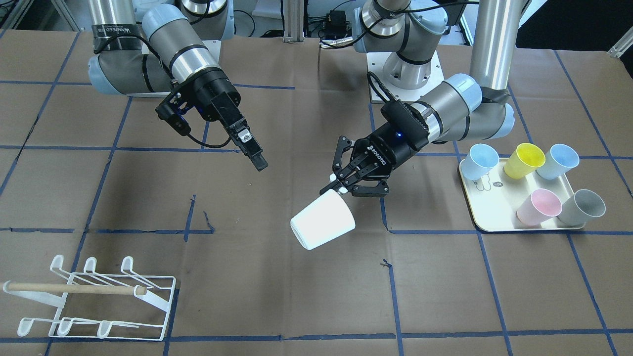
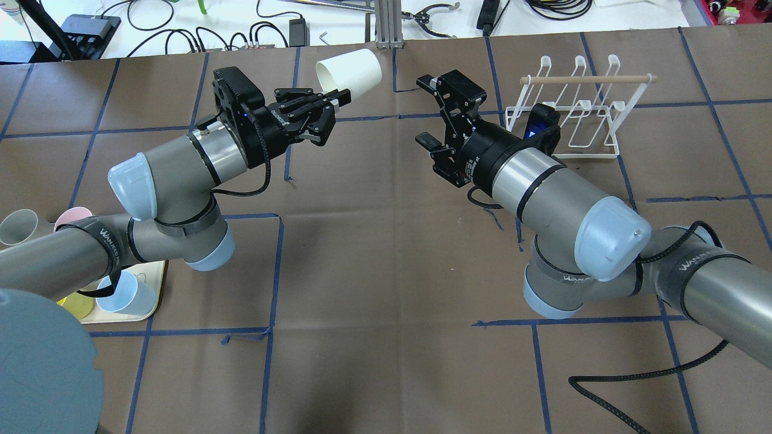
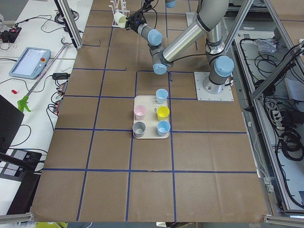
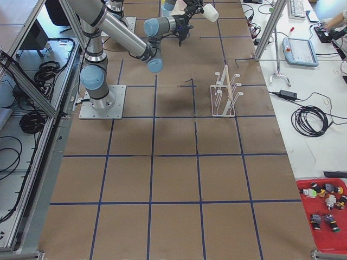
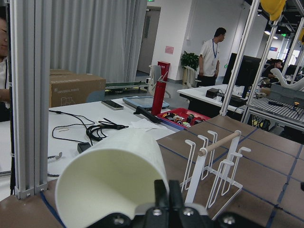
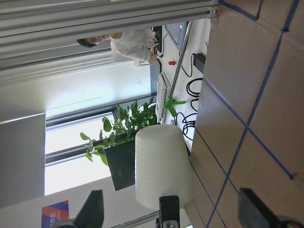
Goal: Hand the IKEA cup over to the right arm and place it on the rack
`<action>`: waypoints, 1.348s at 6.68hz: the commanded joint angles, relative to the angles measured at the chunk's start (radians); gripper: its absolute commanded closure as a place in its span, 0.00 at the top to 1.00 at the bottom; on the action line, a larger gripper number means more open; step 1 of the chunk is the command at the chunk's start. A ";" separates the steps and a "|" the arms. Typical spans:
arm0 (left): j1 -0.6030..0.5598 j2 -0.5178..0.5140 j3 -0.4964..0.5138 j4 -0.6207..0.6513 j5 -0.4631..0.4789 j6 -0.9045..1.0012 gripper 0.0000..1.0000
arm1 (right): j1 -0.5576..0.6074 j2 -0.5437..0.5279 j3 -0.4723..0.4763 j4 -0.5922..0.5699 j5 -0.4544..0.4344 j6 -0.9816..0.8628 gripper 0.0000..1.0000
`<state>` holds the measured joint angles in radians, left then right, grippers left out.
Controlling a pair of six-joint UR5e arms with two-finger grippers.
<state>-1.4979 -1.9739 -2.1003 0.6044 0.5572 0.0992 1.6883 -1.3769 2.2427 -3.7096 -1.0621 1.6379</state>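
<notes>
White plastic cup (image 2: 350, 72), overhead view: held off the tabletop (image 2: 386, 271), above its middle and toward the edge far from the robot. Left pincer (image 2: 338, 99) is clamped on the rim. Right pincer (image 2: 428, 111) has its jaws spread wide and faces the cup, near but not touching.

Judgement: the hand-over is the step in hand. The right pincer should close across the bare wall toward the base end, clear of the left's fingers and square to the cup's axis. The wall looks smooth and tapered, so a skewed squeeze may push it out. The left should let go only once the right has a firm hold.

The rack (image 2: 573, 114) stands by the far edge toward the robot's right end, well apart from the cup.

Front-facing view: the base end is turned toward the right arm's side, with an open gap between cup and right pincer.

Left wrist view: looks into the cup's mouth, one finger over the rim, rack beyond.

Right wrist view: the cup's wall lies ahead, in line with the gap between the spread fingers, not yet inside it.

Side views: cup too small to add anything.
</notes>
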 commanded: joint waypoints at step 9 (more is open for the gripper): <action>-0.033 0.004 -0.055 0.025 -0.011 -0.009 0.04 | 0.045 0.134 -0.172 0.191 -0.055 -0.010 1.00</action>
<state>-1.5307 -1.9697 -2.1553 0.6289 0.5457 0.0906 1.7266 -1.2444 2.0923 -3.5395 -1.1149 1.6266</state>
